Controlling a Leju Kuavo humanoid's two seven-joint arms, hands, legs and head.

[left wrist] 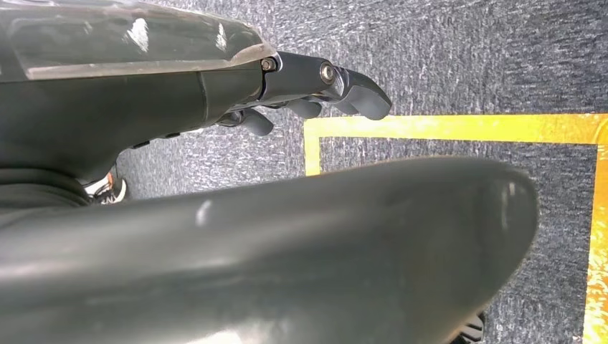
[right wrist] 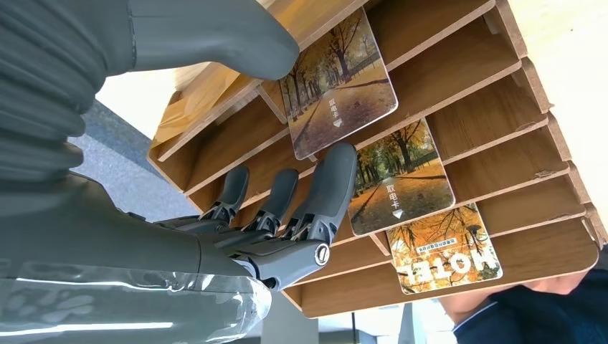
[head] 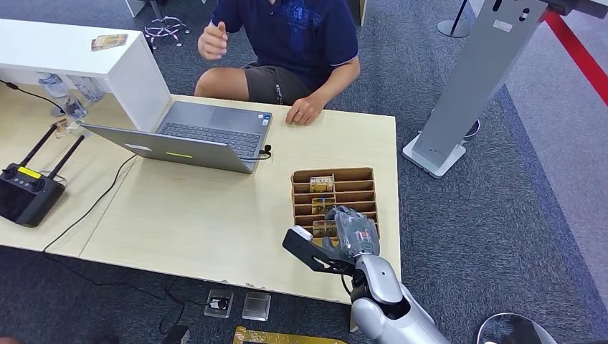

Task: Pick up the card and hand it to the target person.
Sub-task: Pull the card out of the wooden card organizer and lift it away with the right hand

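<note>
A slotted wooden card rack (head: pixel 358 175) stands at the table's near right, with three autumn-print cards (head: pixel 322 183) upright in its slots. My right hand (head: pixel 353 233) reaches over the rack's near end. In the right wrist view its thumb (right wrist: pixel 215 36) and fingers (right wrist: pixel 323 193) are spread on either side of the nearest card (right wrist: pixel 337 79), holding nothing. A second card (right wrist: pixel 401 179) and one marked HOTEL (right wrist: pixel 444 247) stand in the slots beyond. The person (head: pixel 294 36) sits across the table, one hand (head: pixel 305 111) resting on it. My left hand (left wrist: pixel 315 86) hangs over the carpet, holding nothing.
An open laptop (head: pixel 193 136) sits mid-table with a cable running off the front edge. A white shelf (head: pixel 72 50) carrying another card (head: pixel 109 41) and a black remote controller (head: pixel 29 190) are on the left. A grey stand (head: pixel 466 86) rises from the carpet at the right.
</note>
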